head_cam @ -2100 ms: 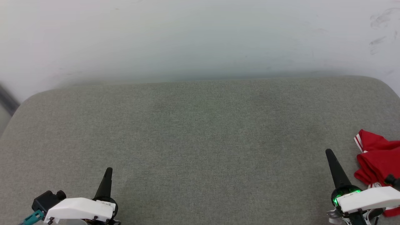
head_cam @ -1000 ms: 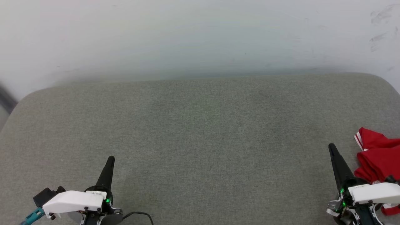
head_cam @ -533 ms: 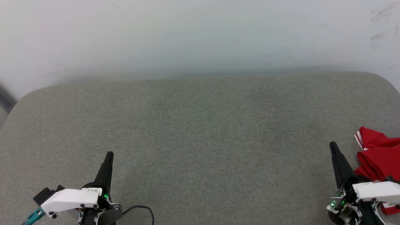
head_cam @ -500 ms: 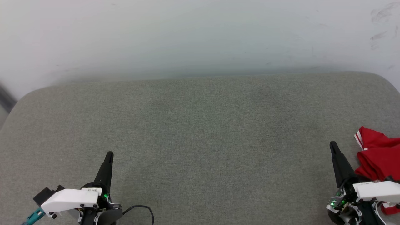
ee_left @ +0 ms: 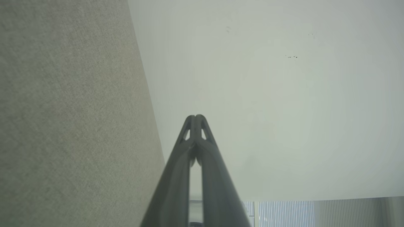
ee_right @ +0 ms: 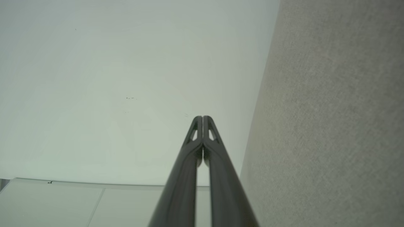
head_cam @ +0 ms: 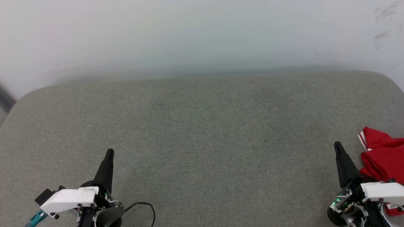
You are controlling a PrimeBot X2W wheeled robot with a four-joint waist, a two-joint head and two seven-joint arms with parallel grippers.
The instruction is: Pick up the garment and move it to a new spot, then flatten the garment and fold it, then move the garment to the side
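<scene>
A broad grey-green upholstered cushion (head_cam: 202, 142) takes up most of what lies before the robot. Its far edge runs along a pale wall (head_cam: 189, 37) that carries a few dark scuffs toward the right.

The garment (head_cam: 382, 154) lies crumpled on the near right part of the cushion. It is a red heap with a strip of red-and-white trim at its far left corner, and its right side runs past the edge of the head view.

The right gripper (head_cam: 338, 148) sits just to the left of that heap, pointing away from the robot, with its white wrist housing across the garment's near edge. From here I cannot tell whether the dark fingers touch the cloth. The right wrist view shows the two fingers (ee_right: 202, 118) pressed together at their tips, with nothing between them.

The left gripper (head_cam: 109, 153) is well away across the cushion at the near left, also drawn to a single point. The left wrist view shows its tips (ee_left: 195, 118) meeting on nothing.

A thin black cable (head_cam: 148, 208) loops on the cushion just right of the left wrist.
</scene>
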